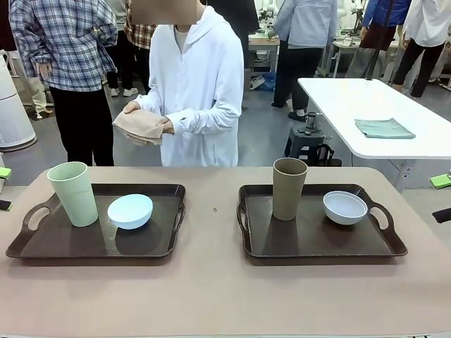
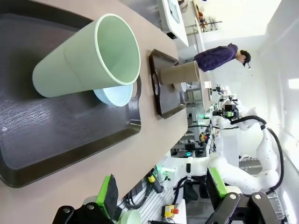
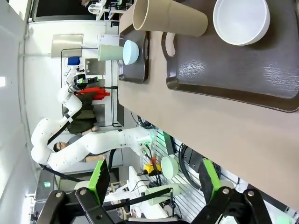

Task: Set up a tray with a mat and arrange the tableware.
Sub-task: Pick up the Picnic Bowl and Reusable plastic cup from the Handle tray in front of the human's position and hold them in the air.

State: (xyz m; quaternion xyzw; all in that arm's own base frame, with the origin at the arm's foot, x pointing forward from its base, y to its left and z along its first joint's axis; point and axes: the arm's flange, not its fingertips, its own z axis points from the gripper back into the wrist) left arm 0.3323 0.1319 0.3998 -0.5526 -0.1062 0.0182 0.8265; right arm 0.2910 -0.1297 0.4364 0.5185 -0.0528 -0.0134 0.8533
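left jaws: apart, empty | right jaws: apart, empty | folded mat point(image 1: 141, 127): in person's hands point(image 1: 165, 127), far side, nearer left jaws | left tray point(image 1: 42, 243): pale green cup point(image 1: 74, 193), light blue bowl point(image 1: 130, 210) | right tray point(image 1: 310, 243): brown cup point(image 1: 289, 189), white bowl point(image 1: 344, 207) | cups upright

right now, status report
Left gripper, right gripper open, empty. Green cup, blue bowl on left tray; brown cup, white bowl on right tray. Beige cloth in person's hands.

No text, label, brand or number is legible anywhere; the cups, bowls, trays and bench carry plain, unmarked surfaces.
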